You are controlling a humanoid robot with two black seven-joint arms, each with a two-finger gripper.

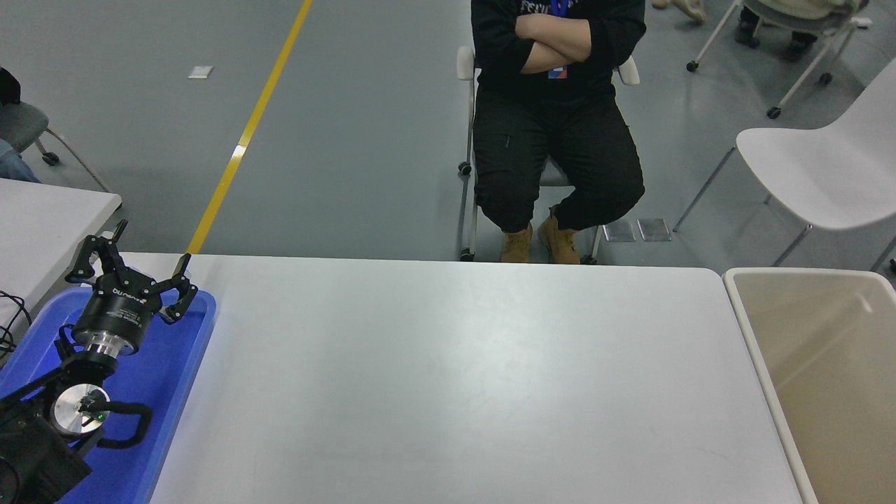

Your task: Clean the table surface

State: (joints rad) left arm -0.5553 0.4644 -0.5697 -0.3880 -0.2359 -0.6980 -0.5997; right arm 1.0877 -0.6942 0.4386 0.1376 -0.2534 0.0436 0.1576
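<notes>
Your left gripper [133, 269] hangs over the blue tray [178, 378], fingers spread wide. Beside it lies the white table surface [455, 378].

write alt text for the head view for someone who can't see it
A wide white table surface fills the view; the left gripper hangs open over a blue tray at its left end. A beige bin stands at right, and a person sits beyond.
</notes>
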